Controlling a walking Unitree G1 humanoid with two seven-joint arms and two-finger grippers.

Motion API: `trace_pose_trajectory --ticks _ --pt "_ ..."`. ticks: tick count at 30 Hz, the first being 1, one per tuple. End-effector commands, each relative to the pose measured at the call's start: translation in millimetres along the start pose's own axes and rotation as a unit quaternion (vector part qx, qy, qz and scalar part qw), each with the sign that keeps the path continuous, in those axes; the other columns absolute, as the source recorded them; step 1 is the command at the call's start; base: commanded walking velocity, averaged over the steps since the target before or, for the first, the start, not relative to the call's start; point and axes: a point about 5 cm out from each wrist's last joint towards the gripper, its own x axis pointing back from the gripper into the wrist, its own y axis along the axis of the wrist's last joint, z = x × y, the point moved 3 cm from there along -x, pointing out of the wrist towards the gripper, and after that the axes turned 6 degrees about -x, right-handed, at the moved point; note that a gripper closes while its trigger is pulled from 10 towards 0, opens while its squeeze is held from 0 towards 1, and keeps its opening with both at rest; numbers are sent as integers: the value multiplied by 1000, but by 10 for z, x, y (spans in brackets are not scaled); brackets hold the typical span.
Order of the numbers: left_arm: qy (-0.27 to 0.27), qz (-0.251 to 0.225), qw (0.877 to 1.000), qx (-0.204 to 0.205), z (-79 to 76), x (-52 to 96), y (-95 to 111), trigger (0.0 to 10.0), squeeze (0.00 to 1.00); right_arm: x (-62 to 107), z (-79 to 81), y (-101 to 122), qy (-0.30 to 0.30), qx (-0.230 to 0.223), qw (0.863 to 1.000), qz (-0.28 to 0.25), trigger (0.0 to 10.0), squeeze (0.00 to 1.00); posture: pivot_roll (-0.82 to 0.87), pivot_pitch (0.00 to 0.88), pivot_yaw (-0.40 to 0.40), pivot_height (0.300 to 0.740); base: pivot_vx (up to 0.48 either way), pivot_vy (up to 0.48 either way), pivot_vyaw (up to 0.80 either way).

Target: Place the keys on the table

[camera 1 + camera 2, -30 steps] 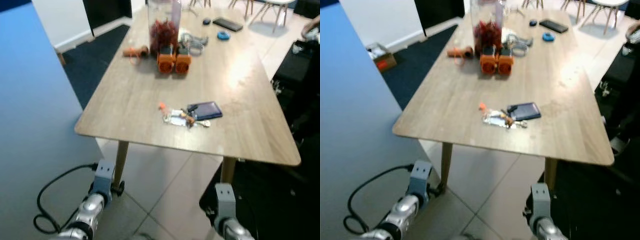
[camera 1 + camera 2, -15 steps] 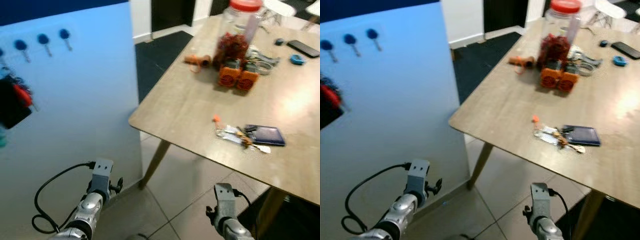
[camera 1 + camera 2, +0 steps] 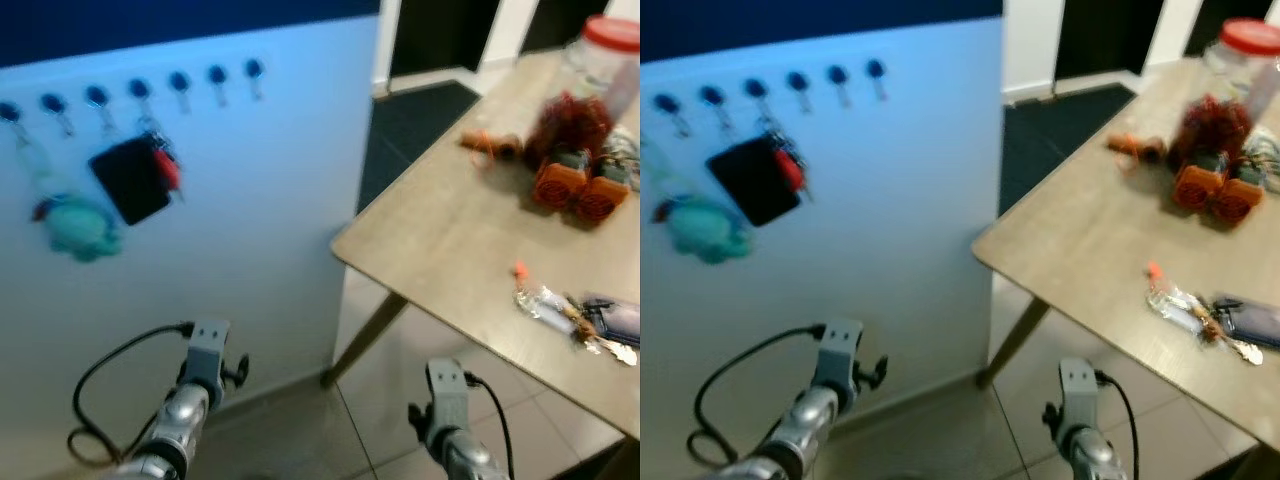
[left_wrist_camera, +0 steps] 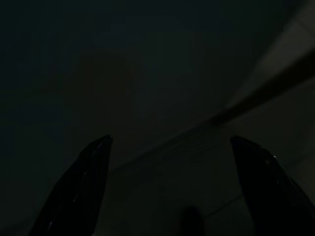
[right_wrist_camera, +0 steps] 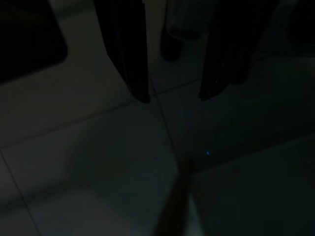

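A black key pouch with a red tag (image 3: 135, 178) hangs from a row of blue-headed hooks (image 3: 180, 80) on the pale wall panel, and a teal plush keychain (image 3: 78, 226) hangs lower on my left. On the wooden table (image 3: 440, 240) at my right lies a bunch of keys (image 3: 572, 314) beside a dark wallet (image 3: 618, 318). Both arms hang low near the floor, the left arm (image 3: 203, 362) and the right arm (image 3: 446, 392). In the dark wrist views my left gripper (image 4: 170, 140) and right gripper (image 5: 173, 97) are open, holding nothing.
The table also carries a red-lidded jar (image 3: 592, 70), two orange reels (image 3: 572, 186) and an orange tool (image 3: 490, 146). Its near corner (image 3: 340, 248) juts toward the wall panel. Tiled floor (image 3: 330, 430) lies below, with a dark doorway (image 3: 450, 35) behind.
The view has swung left: the table has slid to the right edge and the wall panel with its hooks and hanging items has come fully into view. Both arms still hang low.
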Motion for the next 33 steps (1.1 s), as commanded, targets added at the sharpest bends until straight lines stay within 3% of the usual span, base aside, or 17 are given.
trace_pose_trajectory --ticks 1,23,27,33 --pt "0 2 1000 1 5 -1 -3 10000 0 15 14 -62 2 -8 1000 6 10000 0 35 37 8 740 0 0 800" --pt "5 11 1000 7 43 1 -21 10000 0 21 14 -89 -2 -35 999 7 10000 0 37 40 12 740 0 0 791" --pt "3 9 1000 3 39 -5 -3 10000 0 46 -52 -148 -20 -76 997 10 10000 0 41 38 10 740 0 0 0" --pt "-9 7 1000 -18 15 -13 19 10000 0 74 -112 -207 -38 -94 995 12 10000 0 41 38 10 740 0 0 0"
